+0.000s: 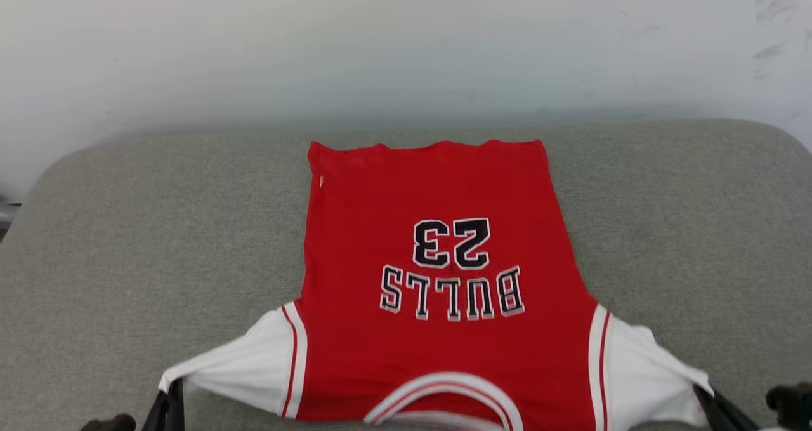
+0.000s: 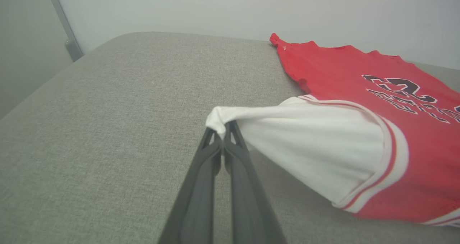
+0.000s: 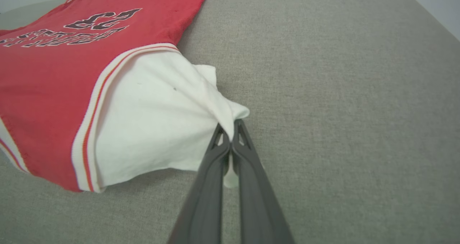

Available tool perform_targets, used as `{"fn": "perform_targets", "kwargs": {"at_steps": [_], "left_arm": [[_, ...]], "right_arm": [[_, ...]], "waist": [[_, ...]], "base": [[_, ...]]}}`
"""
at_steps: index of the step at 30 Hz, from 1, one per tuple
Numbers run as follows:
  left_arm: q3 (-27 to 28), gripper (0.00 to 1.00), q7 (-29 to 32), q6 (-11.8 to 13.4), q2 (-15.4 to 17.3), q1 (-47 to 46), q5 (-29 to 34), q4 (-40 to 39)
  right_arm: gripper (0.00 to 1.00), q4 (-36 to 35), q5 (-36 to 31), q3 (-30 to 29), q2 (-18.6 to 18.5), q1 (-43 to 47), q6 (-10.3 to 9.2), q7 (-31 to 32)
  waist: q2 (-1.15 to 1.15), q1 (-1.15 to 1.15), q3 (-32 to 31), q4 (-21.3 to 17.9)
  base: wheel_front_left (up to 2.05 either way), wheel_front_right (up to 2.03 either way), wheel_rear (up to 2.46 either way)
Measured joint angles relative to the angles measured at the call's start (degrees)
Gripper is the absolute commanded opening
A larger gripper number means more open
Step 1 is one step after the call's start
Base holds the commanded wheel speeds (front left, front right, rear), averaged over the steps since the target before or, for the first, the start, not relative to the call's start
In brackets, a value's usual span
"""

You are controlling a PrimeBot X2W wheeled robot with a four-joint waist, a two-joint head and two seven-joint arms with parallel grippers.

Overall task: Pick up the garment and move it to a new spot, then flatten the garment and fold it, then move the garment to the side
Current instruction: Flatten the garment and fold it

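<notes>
1. Garment [image 1: 438,259]: a bright red short-sleeved shirt with white sleeves. It lies face up and mostly flat on a grey fabric-covered worktop [image 1: 127,240], about midway between the worktop's left and right sides.
2. Its collar [image 1: 444,396] sits at the worktop's near edge, closest to the robot. Its hem [image 1: 431,145] lies close to the worktop's far edge, below a pale wall [image 1: 406,50].
3. The long axis runs from the worktop's near edge to its far edge. The black-and-white lettering [image 1: 451,269] reads upside down from the robot's side.
4. The left pincer [image 2: 223,129] is clenched on the bunched tip of the left sleeve [image 2: 305,143]. This is near the worktop's near-left corner.
5. The right pincer [image 3: 230,127] is clenched on the tip of the right sleeve [image 3: 154,118], toward the worktop's near-right corner. A small tab of white cloth pokes out between its fingers.
6. Both sleeves are drawn outward into taut points, so the shoulders look stretched across the worktop's width.
7. Handling, as a judgement: the cloth looks light, thin and limp. It should drape and wrinkle easily and slide with some drag on the woven cover.
8. Sleeve tips make fair holds for spreading. For folding, the shoulder seams or hem corners would likely give better control, since a pinch at the sleeve tips alone lets the body sag.
</notes>
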Motion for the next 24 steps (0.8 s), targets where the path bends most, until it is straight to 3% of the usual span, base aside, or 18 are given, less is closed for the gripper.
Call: {"fn": "perform_targets", "kwargs": {"at_steps": [13,14,15,24], "left_arm": [[-1.5,0.00,0.0,-0.6,-0.9,2.5,-0.4,3.5],[-1.7,0.00,0.0,-0.7,-1.0,2.3,-0.2,3.5],[-1.9,0.00,0.0,-0.7,-1.0,1.9,-0.2,3.5],[-3.8,0.00,0.0,-1.4,-2.4,-0.9,1.5,2.0]], "right_arm": [[0.00,5.4,0.3,1.3,0.3,3.8,0.00,1.2],[0.41,5.3,0.3,1.3,0.3,3.5,0.00,1.1],[1.00,4.9,0.1,1.1,0.3,3.1,0.00,0.6],[1.00,-3.3,-2.2,-4.8,-0.5,-3.8,-0.02,-2.5]], "waist": [[0.00,0.01,-0.3,0.2],[0.00,0.01,-0.2,0.2],[0.00,0.01,-0.1,0.3],[0.00,0.02,1.3,1.2]], "base": [[0.00,0.00,0.00],[0.00,0.00,0.00],[0.00,0.00,0.00],[0.00,0.00,0.00]]}}
